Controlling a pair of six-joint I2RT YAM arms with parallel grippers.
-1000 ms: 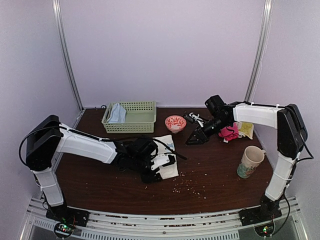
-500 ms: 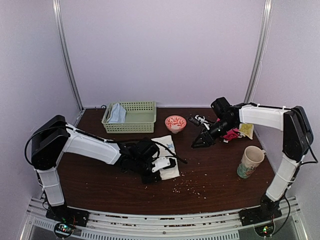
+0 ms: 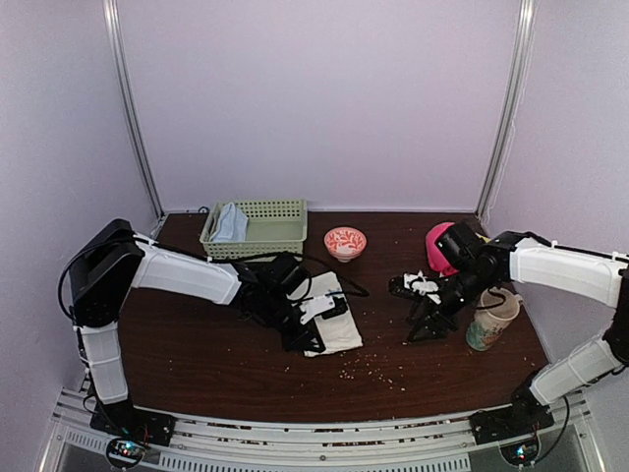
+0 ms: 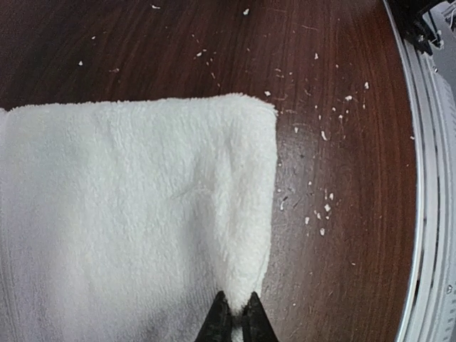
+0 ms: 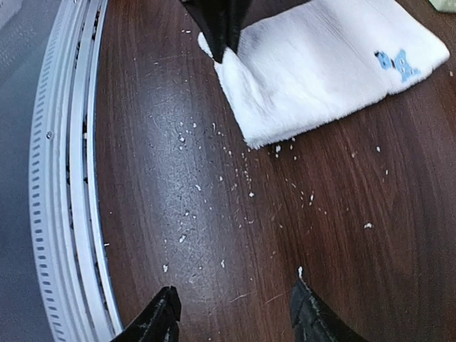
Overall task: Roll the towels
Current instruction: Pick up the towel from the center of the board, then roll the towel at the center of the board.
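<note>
The left gripper point(image 4: 231, 324) is pinched shut on a short-edge corner of the off-white towel point(image 4: 128, 214). The cloth spreads ahead of the claw, its long axis running off to the claw's left. The right gripper point(image 5: 235, 317) hangs jaws apart with that towel well ahead of it, so the left arm is nearer; the pale blue towel point(image 3: 229, 222) lies far beyond the 2 claws, in the green basket point(image 3: 273, 239).

The off-white towel point(image 4: 128, 214) runs off the left wrist view's left and bottom edges. The pale blue towel point(image 3: 230, 224) sits partly behind the basket point(image 3: 270, 248) wall. Pale specks point(image 5: 249, 194) are too small to identify.
</note>
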